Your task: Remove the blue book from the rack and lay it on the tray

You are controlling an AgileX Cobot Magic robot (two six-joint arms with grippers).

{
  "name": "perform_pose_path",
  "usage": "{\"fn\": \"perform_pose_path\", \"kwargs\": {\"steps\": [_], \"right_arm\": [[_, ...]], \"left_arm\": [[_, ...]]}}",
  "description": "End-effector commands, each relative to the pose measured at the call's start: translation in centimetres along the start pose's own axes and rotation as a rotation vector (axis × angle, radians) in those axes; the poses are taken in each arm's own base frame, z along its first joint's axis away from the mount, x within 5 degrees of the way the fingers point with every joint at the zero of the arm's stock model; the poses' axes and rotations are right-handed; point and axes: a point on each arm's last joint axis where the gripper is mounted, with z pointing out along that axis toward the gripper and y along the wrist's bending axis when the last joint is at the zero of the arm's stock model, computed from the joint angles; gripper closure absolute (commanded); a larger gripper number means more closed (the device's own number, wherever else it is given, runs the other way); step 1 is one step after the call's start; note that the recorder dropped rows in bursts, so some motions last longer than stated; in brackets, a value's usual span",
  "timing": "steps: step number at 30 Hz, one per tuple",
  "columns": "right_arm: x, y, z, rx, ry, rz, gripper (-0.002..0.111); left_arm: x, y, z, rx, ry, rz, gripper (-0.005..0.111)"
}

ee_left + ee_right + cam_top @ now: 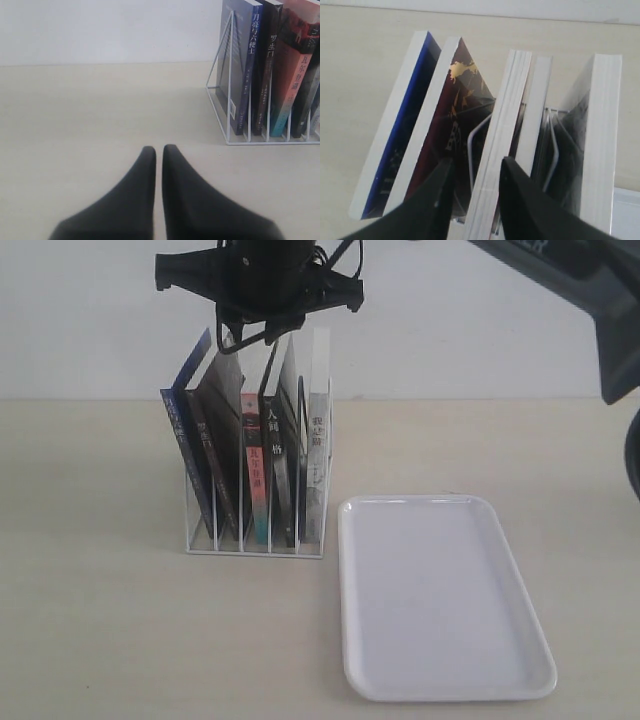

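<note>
The blue book stands in the leftmost slot of the white wire rack, leaning outward to the left. Its blue spine shows in the left wrist view and its top edge in the right wrist view. My right gripper is part shut at the books' tops. Its jaws straddle the white page edge of the third book, two books away from the blue one. My left gripper is shut and empty, low over the table left of the rack. The white tray lies empty right of the rack.
Beside the blue book stand a black-spined book, a red-and-teal-spined book and two more. The right arm comes in from the upper right. Bare table spreads left and in front of the rack.
</note>
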Motion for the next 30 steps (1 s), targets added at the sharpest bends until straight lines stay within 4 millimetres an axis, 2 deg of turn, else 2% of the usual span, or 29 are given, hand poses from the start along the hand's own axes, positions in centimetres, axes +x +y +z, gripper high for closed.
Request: {"fn": "perform_pose_path", "kwargs": {"steps": [1, 7, 17, 23, 30], "right_arm": [[-0.2, 0.1, -0.4, -0.013, -0.014, 0.001, 0.078], [0.5, 0.0, 1.4, 0.015, 0.028, -0.006, 0.078], [1.0, -0.2, 2.5, 0.052, 0.062, -0.016, 0.078], [1.1, -0.3, 2.5, 0.064, 0.067, -0.017, 0.078], [1.0, -1.3, 2.3, 0.171, 0.064, -0.055, 0.078]], "left_arm": [[0.1, 0.0, 0.0, -0.002, -0.001, -0.007, 0.103], [0.1, 0.0, 0.0, -0.002, -0.001, -0.007, 0.103], [0.1, 0.0, 0.0, -0.002, -0.001, -0.007, 0.103], [0.1, 0.0, 0.0, -0.002, -0.001, -0.007, 0.103], [0.1, 0.0, 0.0, -0.002, -0.001, -0.007, 0.103]]}}
